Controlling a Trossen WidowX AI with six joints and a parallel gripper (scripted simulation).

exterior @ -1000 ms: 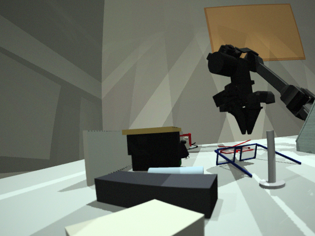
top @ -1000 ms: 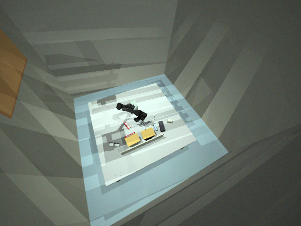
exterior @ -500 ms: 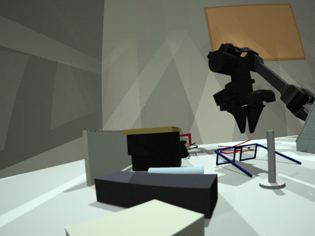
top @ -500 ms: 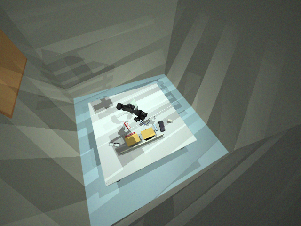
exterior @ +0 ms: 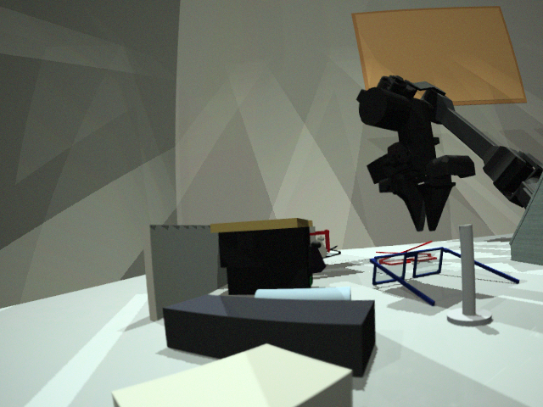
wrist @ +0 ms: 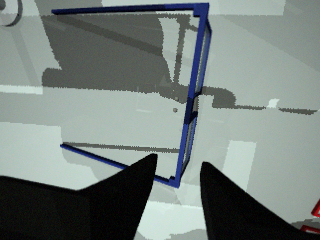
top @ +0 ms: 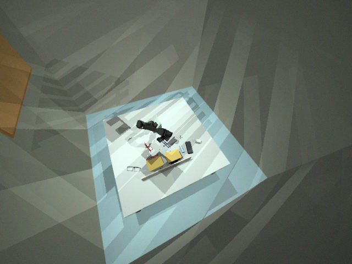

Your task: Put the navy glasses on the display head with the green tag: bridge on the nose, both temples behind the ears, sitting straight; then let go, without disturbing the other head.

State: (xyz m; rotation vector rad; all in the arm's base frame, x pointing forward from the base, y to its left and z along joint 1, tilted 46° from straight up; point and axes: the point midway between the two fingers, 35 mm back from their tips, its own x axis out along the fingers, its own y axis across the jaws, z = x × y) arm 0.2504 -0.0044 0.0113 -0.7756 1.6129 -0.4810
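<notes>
The navy glasses (top: 166, 143) (exterior: 410, 253) (wrist: 191, 107) stand on the table with both temples spread. My gripper (exterior: 426, 230) (wrist: 178, 163) is partly open and empty, pointing down above the glasses. In the wrist view its fingertips lie either side of one end of the front frame, near a hinge, without touching it. The near head (top: 173, 155) (exterior: 267, 258) has a yellow top and wears no glasses that I can see; a small green patch (exterior: 310, 281) shows low at its front. The other head (top: 154, 163) has red glasses at its front.
Loose red glasses (top: 148, 146) (exterior: 407, 262) lie beyond the navy ones. A grey post (exterior: 467, 271) stands close to a navy temple. A dark case (top: 188, 147) (exterior: 267, 321), light blue cylinder (exterior: 302, 293) and cream block (top: 198, 141) (exterior: 245, 376) lie nearby. A board (exterior: 184, 267) stands behind the heads.
</notes>
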